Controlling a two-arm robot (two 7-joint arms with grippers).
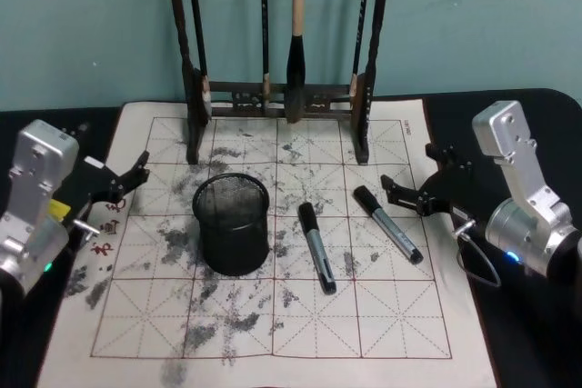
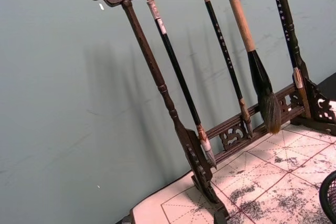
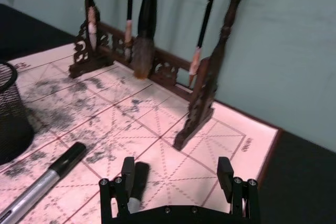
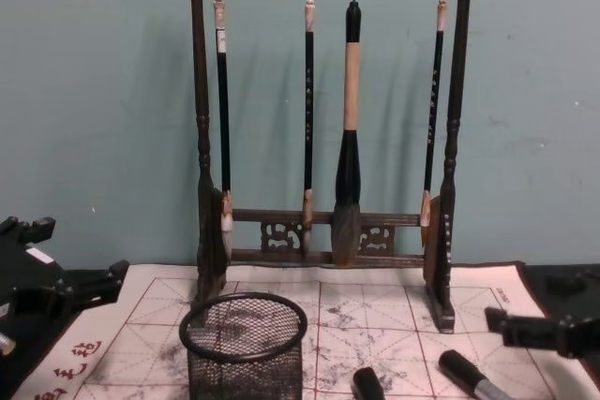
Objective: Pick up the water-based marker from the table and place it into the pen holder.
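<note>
Head view shows you the right gripper [image 1: 407, 165], spread and empty, poised just beside a water-based marker [image 1: 388, 224] for pickup, while the left gripper [image 1: 135, 177] idles released.

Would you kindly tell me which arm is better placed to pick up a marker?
Right. The right gripper, open, hovers at the cap end of the nearer marker, while the left gripper sits on the far side of the pen holder.
</note>
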